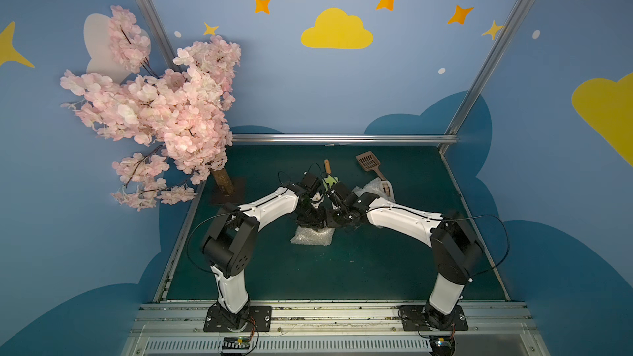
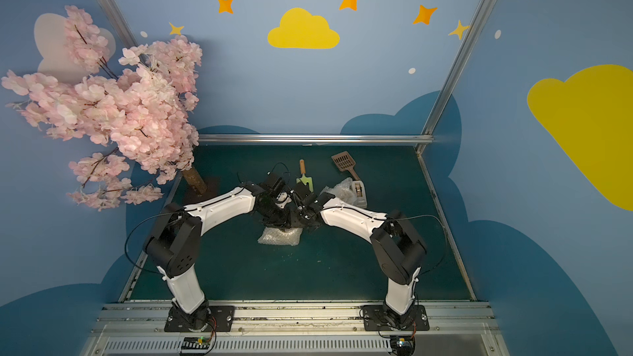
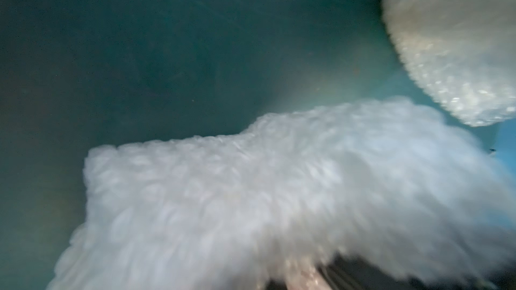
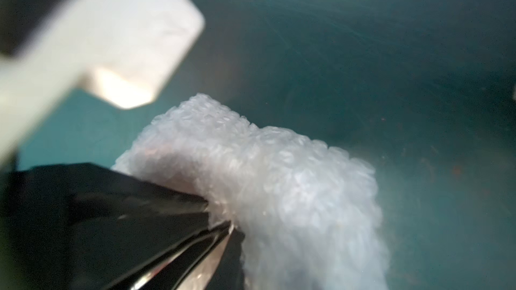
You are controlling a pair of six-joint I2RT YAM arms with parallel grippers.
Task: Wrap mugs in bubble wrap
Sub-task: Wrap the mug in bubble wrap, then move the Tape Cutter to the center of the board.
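We judge the bubble wrap [image 1: 312,237], lying in the middle of the tabletop [image 1: 376,268], feather-light, soft and springy, best pinched at a free edge and kept taut, while any mug inside (none shows bare) would be heavy, slick and breakable. On the left, the left gripper [image 1: 310,224] is closed with wrap spilling over it; the right gripper [image 4: 220,216] has a fold at its close-set tips, though the blurred close-up won't tell us whether it grips. The sheet looks whitish, translucent, finely bubbled and crumpled, and a second bundle [image 1: 371,189] sits further right.
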